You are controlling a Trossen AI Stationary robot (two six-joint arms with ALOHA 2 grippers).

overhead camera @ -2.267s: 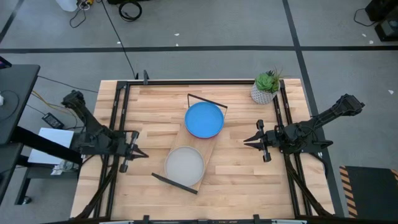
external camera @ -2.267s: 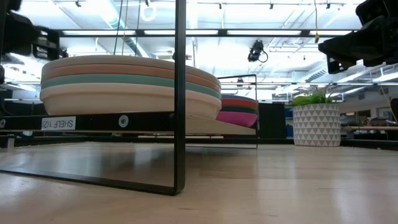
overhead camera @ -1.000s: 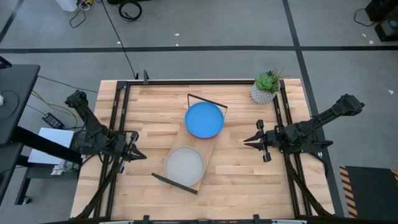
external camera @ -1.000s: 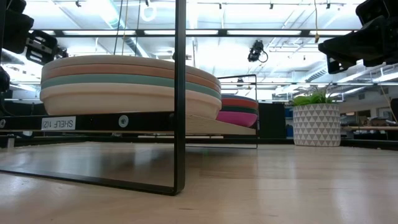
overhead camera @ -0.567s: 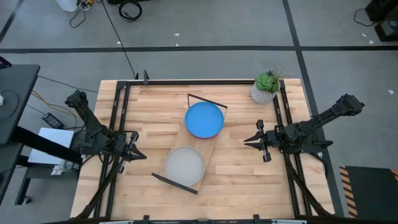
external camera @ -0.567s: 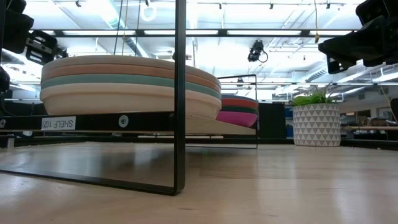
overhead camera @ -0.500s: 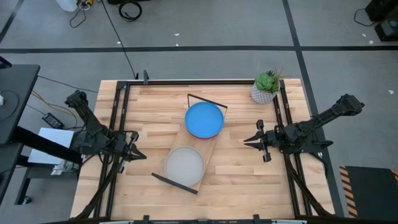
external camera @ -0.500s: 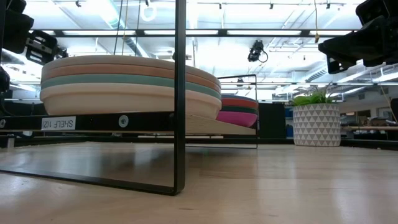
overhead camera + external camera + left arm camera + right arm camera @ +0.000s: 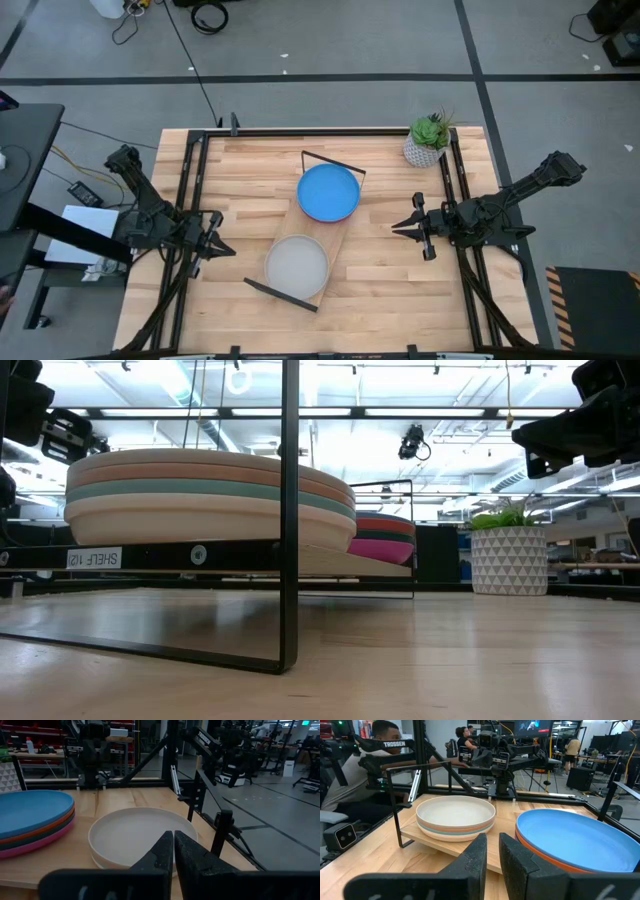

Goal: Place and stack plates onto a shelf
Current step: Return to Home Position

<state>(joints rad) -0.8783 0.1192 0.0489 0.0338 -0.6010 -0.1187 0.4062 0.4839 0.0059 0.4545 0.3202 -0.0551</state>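
High view: two plate stacks on the shelf [image 9: 342,233], bright blue plate [image 9: 328,192] topping one, cream plate [image 9: 296,267] the other. Left gripper [image 9: 222,247] and right gripper [image 9: 400,226] well apart from it at opposite table edges.

Left wrist view: fingers pressed together, empty.

Right wrist view: jaws narrowly parted, empty.

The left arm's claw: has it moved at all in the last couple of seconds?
Yes, slightly. The left gripper has turned a little from how it was before, staying in about the same place. It has been steady for the last second.
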